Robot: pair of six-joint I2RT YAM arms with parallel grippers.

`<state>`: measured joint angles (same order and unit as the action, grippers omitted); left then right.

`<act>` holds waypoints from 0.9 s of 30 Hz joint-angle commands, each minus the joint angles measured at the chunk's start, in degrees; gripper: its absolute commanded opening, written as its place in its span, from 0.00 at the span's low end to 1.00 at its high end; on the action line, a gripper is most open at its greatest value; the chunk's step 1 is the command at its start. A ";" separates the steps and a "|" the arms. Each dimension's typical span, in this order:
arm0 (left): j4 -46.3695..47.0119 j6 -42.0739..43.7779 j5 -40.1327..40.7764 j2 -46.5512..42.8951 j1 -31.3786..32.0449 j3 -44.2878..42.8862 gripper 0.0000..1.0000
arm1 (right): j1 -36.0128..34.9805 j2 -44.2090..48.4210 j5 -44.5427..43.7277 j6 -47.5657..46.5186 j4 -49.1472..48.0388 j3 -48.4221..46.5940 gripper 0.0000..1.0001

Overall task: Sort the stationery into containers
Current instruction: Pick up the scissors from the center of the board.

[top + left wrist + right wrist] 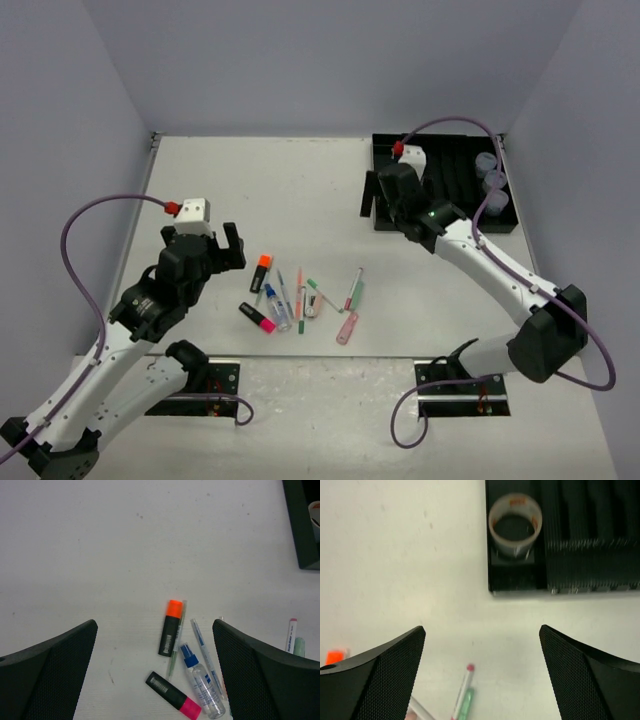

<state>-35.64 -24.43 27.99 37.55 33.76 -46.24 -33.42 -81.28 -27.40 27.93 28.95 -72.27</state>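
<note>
Top view: my right arm (480, 250) covers the tray's (455, 185) left side. Pens (300, 297) in the pile are small but can be told apart. Right wrist: orange highlighter (335, 656) clipped by left edge, tray cropped top and right. Left wrist: my finger (270, 680) hides pens on the right, only the tray's corner shows.

Orange highlighter (172, 628), pink highlighter (173, 701), spray bottle (201, 687), table (125, 555)

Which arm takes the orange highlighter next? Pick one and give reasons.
Left. Its open left gripper hangs close to the orange highlighter, which lies centred in its wrist view. The right gripper, also open, is up by the black tray, farther from it.
</note>
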 commanded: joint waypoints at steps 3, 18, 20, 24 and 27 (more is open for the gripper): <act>1.36 0.53 -1.34 0.28 -0.36 -0.67 1.00 | -0.66 0.64 10.18 16.47 -1.94 12.69 0.95; 1.98 1.40 -4.26 1.38 -0.36 -0.52 1.00 | -14.79 0.06 4.45 30.97 -3.53 24.35 0.50; 2.15 1.40 -4.26 1.30 -0.36 -0.49 1.00 | -16.22 -0.90 3.64 31.72 -2.49 23.39 0.50; 2.15 1.49 -4.43 1.21 -0.36 -0.43 1.00 | -18.43 -2.46 1.65 34.29 -0.56 22.87 0.40; 2.19 1.54 -4.65 1.21 -0.36 -0.43 1.00 | -18.80 -3.28 1.83 35.54 -0.30 23.32 0.35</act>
<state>-35.34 -24.38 24.12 39.00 33.76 -46.24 -51.40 -83.58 -22.03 59.05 27.26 -47.07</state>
